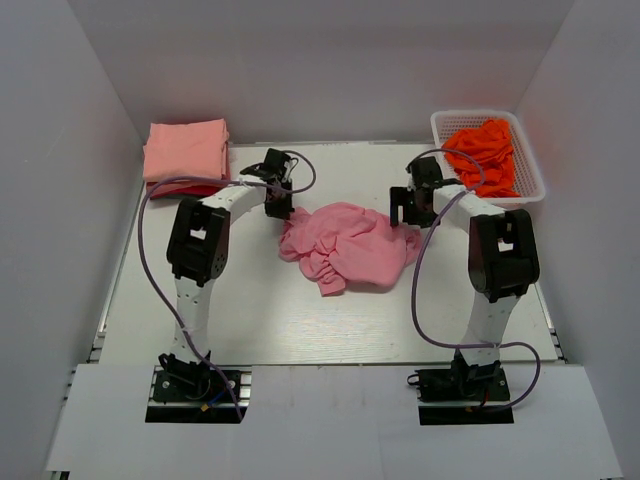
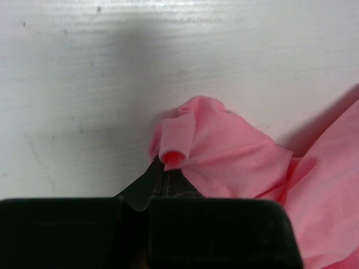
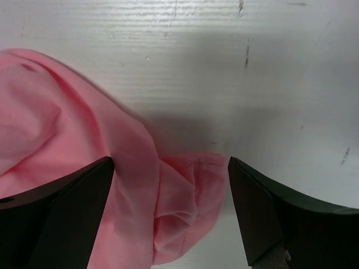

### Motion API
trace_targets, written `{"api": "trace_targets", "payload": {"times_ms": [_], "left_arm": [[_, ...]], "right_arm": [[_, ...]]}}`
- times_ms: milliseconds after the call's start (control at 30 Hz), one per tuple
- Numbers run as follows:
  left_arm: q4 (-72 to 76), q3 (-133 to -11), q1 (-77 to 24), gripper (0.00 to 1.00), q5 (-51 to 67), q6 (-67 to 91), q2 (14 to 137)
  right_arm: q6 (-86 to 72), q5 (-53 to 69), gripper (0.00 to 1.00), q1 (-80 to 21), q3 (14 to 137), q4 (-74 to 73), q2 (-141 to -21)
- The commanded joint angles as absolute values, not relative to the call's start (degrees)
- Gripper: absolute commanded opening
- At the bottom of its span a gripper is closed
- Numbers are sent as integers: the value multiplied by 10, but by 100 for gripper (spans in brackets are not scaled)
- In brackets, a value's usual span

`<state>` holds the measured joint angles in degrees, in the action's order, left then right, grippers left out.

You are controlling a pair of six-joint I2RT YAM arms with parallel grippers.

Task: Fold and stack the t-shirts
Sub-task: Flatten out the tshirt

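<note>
Rose-pink t-shirt [image 1: 348, 247] crumpled, left pincer [image 2: 164, 168] pinching its fold, right pincer [image 3: 170, 163] wide.

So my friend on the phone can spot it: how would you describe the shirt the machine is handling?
On the white table, look at the middle: a rose-pink t-shirt lies there, the left claw shut on one edge, the right claw open over the other. Unlike the folded salmon stack but like the orange-red shirts in the basket, it is crumpled.
</note>
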<state>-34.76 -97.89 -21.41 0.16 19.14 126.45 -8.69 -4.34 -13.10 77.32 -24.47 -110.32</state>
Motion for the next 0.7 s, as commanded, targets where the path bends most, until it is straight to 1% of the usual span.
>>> {"api": "trace_targets", "payload": {"times_ms": [0, 67, 100, 167, 200, 233, 267, 367, 467, 500, 533, 567, 633, 667], "left_arm": [[-340, -953, -213, 0, -11, 198, 1199], [-333, -940, -213, 0, -11, 198, 1186], [-325, -929, -213, 0, -11, 198, 1180], [-320, -924, -213, 0, -11, 203, 1164], [-320, -917, -213, 0, -11, 203, 1158], [-320, -917, -213, 0, -11, 203, 1153], [-320, -911, -213, 0, -11, 203, 1143], [-315, -911, -213, 0, -32, 203, 1120], [-291, -905, -213, 0, -61, 209, 1062], [-283, -895, -213, 0, -68, 214, 1043], [-273, -887, -213, 0, -76, 214, 1002], [-252, -872, -213, 0, -101, 220, 980], [-236, -859, -213, 0, -135, 226, 936], [-230, -853, -213, 0, -169, 232, 895]], "right_arm": [[-83, -15, 87, -134, 757, -239, -1100], [-83, 12, 83, -135, 751, -219, -1099], [-84, 15, 73, -134, 748, -218, -1100], [-84, 23, 47, -135, 746, -212, -1106], [-83, 25, 21, -136, 747, -212, -1108], [-85, 25, 5, -136, 750, -212, -1108], [-87, 25, 0, -135, 750, -209, -1101], [-93, 18, 0, -135, 747, -192, -1071], [-94, 4, 0, -136, 744, -168, -1007], [-91, 3, 0, -134, 745, -159, -964], [-93, 2, 0, -134, 746, -151, -949], [-98, -31, 0, -133, 748, -145, -936], [-105, -50, 0, -131, 749, -142, -884], [-107, -59, 0, -131, 749, -142, -871]]}}
